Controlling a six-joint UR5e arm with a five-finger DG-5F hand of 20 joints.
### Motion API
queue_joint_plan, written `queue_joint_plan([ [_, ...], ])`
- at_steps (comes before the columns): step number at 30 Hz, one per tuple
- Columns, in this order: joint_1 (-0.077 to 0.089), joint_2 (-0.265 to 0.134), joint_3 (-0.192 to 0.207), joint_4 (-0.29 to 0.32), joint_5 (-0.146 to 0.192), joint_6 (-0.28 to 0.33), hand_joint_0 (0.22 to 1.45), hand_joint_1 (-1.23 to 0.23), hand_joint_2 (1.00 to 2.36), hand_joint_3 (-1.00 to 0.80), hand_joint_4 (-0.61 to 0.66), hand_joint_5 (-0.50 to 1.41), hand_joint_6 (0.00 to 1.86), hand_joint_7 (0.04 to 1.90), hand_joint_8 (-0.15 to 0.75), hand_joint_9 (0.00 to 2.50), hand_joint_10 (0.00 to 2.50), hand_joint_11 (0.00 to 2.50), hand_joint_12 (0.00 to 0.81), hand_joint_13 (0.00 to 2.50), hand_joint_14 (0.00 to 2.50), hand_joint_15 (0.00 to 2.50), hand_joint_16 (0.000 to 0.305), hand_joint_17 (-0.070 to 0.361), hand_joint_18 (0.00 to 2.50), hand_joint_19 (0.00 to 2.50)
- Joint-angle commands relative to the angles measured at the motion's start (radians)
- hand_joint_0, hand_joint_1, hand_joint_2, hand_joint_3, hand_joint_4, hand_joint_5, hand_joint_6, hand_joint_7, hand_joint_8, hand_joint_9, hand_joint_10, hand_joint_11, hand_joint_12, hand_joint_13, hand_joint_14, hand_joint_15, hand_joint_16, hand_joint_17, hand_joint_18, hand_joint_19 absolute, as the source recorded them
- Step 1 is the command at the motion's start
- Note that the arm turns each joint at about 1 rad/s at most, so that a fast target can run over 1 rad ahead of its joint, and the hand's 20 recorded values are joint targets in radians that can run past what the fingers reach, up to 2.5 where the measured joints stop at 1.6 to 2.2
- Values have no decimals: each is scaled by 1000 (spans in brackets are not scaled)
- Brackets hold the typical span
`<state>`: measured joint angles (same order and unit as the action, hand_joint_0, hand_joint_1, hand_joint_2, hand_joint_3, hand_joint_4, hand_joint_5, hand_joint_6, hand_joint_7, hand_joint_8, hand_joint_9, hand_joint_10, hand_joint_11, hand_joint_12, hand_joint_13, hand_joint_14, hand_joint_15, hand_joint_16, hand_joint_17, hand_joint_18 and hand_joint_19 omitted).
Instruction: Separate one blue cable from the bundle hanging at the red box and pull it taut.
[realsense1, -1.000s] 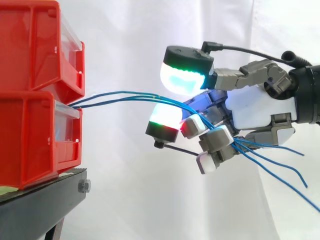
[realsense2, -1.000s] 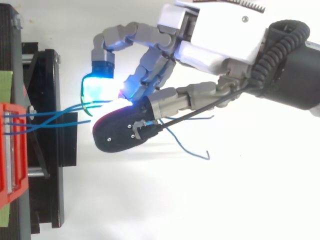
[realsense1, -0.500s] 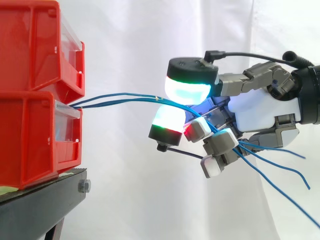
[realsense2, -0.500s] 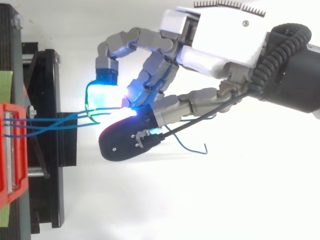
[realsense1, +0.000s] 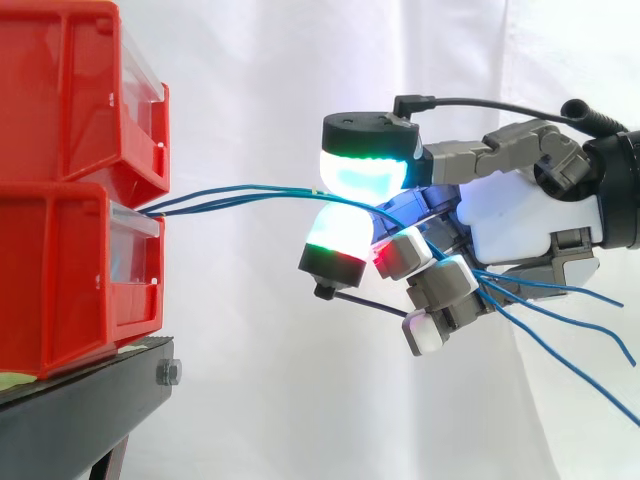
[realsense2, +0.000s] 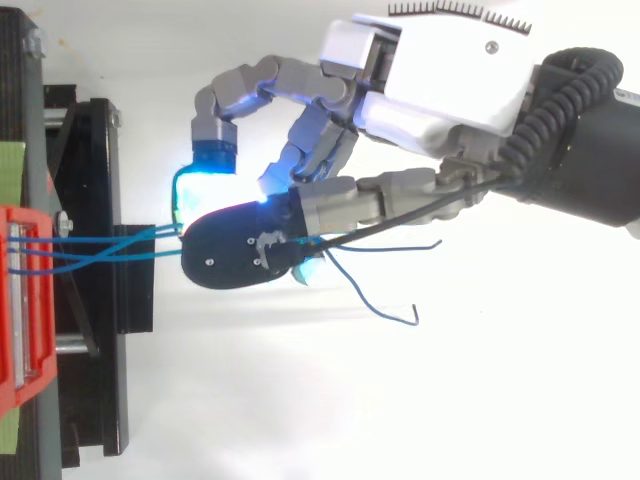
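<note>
Several thin blue cables (realsense1: 240, 192) come out of the top front of the lower red bin (realsense1: 60, 280) and run almost level to the right into my hand (realsense1: 520, 225). One cyan-green glowing pad (realsense1: 365, 172) presses down on them from above, and a second glowing pad (realsense1: 340, 232) sits just beneath, so the strands are pinched between the two. Their loose ends (realsense1: 560, 320) trail out behind the palm and droop to the right. From above, the cables (realsense2: 110, 248) cross the gap from the red bin (realsense2: 20, 300) to my hand (realsense2: 440, 80), converging under the dark-backed fingertip (realsense2: 240, 255).
A second red bin (realsense1: 60, 90) is stacked on the lower one, both on a black stand (realsense1: 80, 410). The stand's frame (realsense2: 100, 200) lies under the cable span. A white curtain hangs behind; open space lies below and right of the hand.
The upper pad has swung left and down over the cables, closing onto the lower pad. The cables between bin and hand have drawn closer together, and the loose ends have shifted.
</note>
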<state>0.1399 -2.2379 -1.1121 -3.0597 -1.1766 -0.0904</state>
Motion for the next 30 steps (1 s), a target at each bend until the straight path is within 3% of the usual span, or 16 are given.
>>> queue_joint_plan([
  [1, 1, 0, 0, 1, 0, 1, 616, -791, 1022, -169, 167, -165, 791, 1209, 363, 1191, 24, 988, 423, 1295, 27, 910, 48, 108, 1024, 686],
  [5, 1, 0, 0, 1, 0, 3, 635, -815, 1021, -159, 142, -173, 808, 1198, 360, 1164, 24, 986, 422, 1274, 27, 907, 48, 109, 1024, 684],
  [15, 1, 0, 0, -1, 0, 6, 711, -896, 1007, -418, 181, -194, 833, 1120, 342, 1094, 21, 995, 416, 1209, 28, 895, 49, 110, 997, 660],
  [22, 1, 0, 0, -2, 0, 26, 721, -902, 1004, -453, 192, -192, 831, 1115, 338, 1095, 24, 998, 412, 1200, 28, 883, 49, 109, 996, 660],
  [30, 6, 0, 0, -14, 14, 47, 643, -754, 1006, -430, 176, -176, 828, 1172, 358, 1208, 24, 1042, 418, 1261, 27, 901, 48, 108, 1027, 693],
])
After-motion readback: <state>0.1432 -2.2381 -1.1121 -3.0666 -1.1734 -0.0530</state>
